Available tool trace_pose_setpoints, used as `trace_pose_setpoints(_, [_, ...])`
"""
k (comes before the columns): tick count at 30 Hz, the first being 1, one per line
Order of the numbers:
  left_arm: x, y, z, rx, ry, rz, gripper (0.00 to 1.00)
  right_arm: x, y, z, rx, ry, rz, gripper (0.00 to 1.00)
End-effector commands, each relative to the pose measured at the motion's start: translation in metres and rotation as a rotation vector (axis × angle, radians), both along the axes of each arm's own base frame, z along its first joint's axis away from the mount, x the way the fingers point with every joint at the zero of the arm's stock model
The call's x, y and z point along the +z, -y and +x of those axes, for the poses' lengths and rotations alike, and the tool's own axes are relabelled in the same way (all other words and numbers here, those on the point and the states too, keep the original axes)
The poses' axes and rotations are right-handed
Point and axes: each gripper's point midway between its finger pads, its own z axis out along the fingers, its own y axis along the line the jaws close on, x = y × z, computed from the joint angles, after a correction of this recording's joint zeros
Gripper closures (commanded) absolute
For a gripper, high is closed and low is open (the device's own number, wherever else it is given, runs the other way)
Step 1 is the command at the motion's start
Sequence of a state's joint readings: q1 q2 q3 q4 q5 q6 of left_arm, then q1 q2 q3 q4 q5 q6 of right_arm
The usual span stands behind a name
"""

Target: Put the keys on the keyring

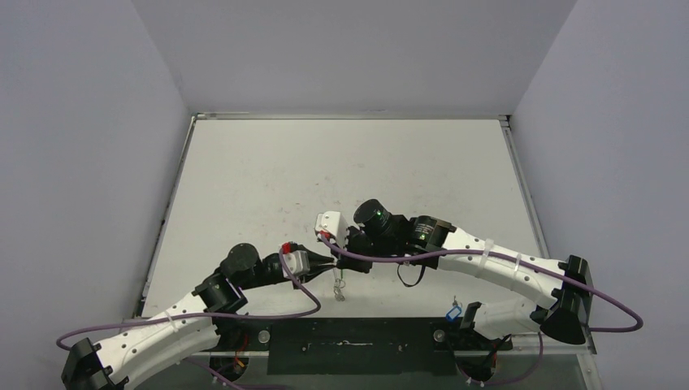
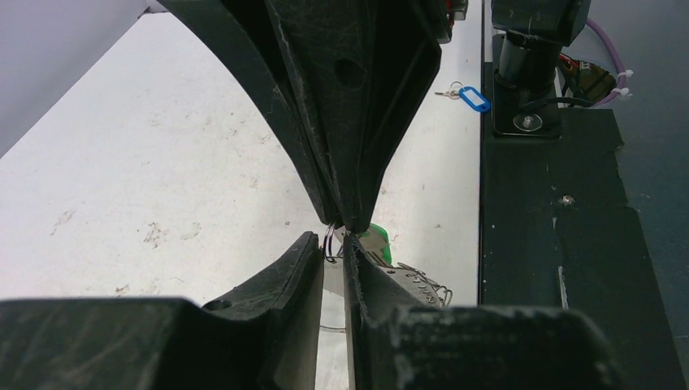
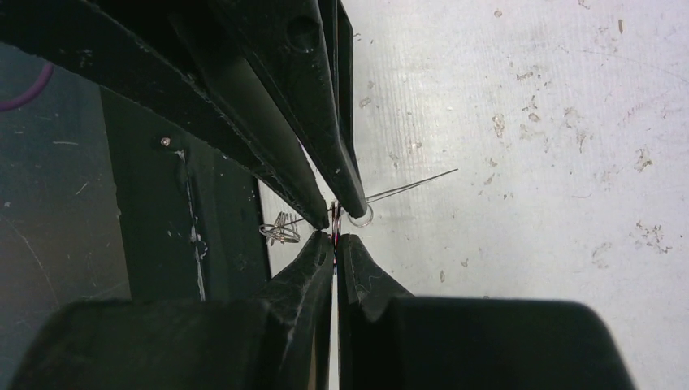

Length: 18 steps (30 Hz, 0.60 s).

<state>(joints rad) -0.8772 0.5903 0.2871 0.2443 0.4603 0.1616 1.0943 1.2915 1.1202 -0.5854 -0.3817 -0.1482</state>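
Observation:
My two grippers meet tip to tip well above the table near its front edge. My left gripper (image 1: 329, 264) (image 2: 333, 242) is nearly shut with the green key (image 2: 379, 242) at its tips; its pale tag sits between the fingers. My right gripper (image 1: 343, 253) (image 3: 335, 237) is shut on a thin wire loop, seemingly part of the keyring (image 3: 406, 187). The keyring's thin wire runs off sideways and also shows in the left wrist view (image 2: 431, 283). A small pale piece hangs below the tips (image 1: 339, 286). The blue key (image 1: 452, 312) (image 2: 474, 99) lies alone by the right arm's base.
A black base plate (image 1: 349, 345) runs along the table's front edge between the arm bases. Purple cables (image 1: 382, 258) loop over both arms. Grey walls close in the scuffed white table (image 1: 341, 162) at left, right and back.

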Motion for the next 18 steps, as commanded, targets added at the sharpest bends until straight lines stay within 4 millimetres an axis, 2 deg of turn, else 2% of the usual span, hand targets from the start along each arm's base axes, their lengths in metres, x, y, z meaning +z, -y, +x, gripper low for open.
trace_pose_setpoints(1, [0.025,0.005,-0.001,-0.023,0.043,-0.062,0.89,0.022,-0.014,-0.003,0.028,0.012,0.079,1.00])
trace_pose_setpoints(4, [0.024,0.005,-0.001,-0.022,0.042,-0.058,1.00,0.022,-0.014,-0.002,0.025,0.016,0.078,1.00])
trace_pose_setpoints(9, [0.021,0.004,0.000,-0.012,0.037,-0.048,1.00,0.025,-0.012,0.005,0.000,0.055,0.086,0.98])
trace_pose_setpoints(12, [0.020,0.002,0.002,0.007,0.034,-0.064,1.00,0.031,-0.009,0.012,-0.028,0.095,0.124,0.82])
trace_pose_setpoints(14, [0.021,0.000,0.003,0.021,0.036,-0.092,1.00,0.038,-0.006,0.013,-0.034,0.119,0.172,0.62])
trace_pose_setpoints(15, [0.023,0.000,0.003,0.028,0.039,-0.110,1.00,0.040,-0.004,0.013,-0.036,0.130,0.196,0.55])
trace_pose_setpoints(18, [0.027,-0.002,0.004,0.044,0.048,-0.163,1.00,0.047,-0.001,0.015,-0.044,0.163,0.269,0.45])
